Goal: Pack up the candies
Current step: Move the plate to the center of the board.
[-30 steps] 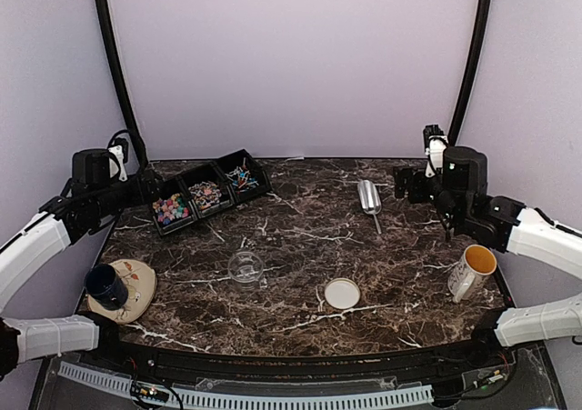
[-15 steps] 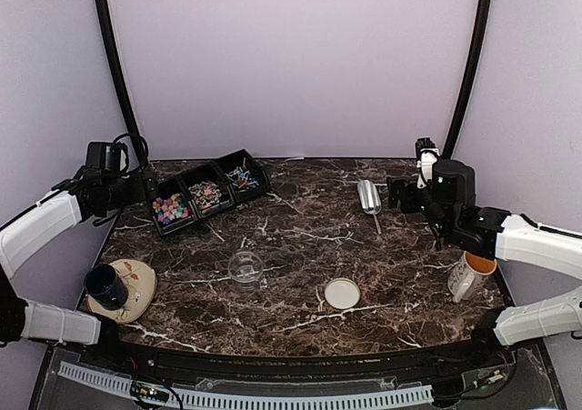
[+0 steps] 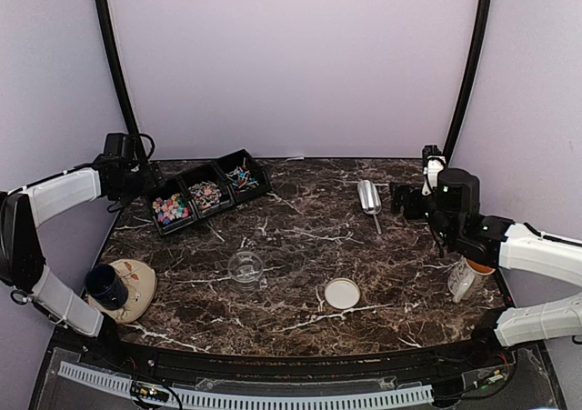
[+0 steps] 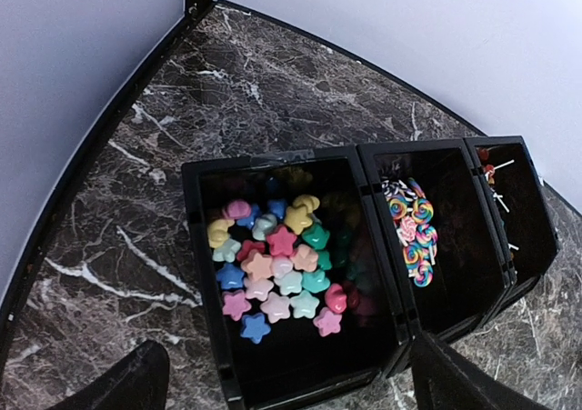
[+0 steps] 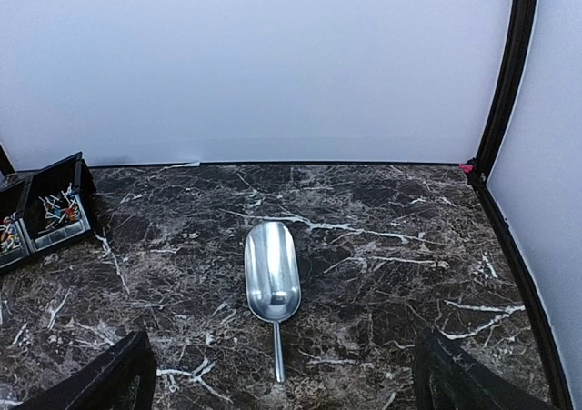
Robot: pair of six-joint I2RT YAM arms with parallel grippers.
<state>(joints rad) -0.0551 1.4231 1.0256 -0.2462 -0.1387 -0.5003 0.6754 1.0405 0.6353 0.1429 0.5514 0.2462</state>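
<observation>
The candies (image 4: 273, 274) sit in a black tray (image 4: 194, 274) at the far left of the table. The tray has three boxes. The left box holds little stars in pink, green, yellow and blue. The middle box holds swirly round sweets, and the right box holds thin ones on sticks. The left gripper (image 4: 286, 385) hangs right above the tray with its two fingers spread wide and nothing in them. The right gripper (image 5: 284, 392) is wide open too and holds nothing. It hangs near a shiny metal scoop (image 5: 271, 274) lying flat at the far right. A small clear jar (image 3: 245, 267) stands near the middle, with a round white lid (image 3: 342, 293) just to its right. I think no candy has been packed yet. Things could go wrong from here. The scoop's handle is thin and lies flat, so the fingers might slip off it or push it away. The left arm could bump the tray and make it slide. The candies are tiny, so they could roll off the scoop and scatter. The little jar might tip over if it gets knocked.
</observation>
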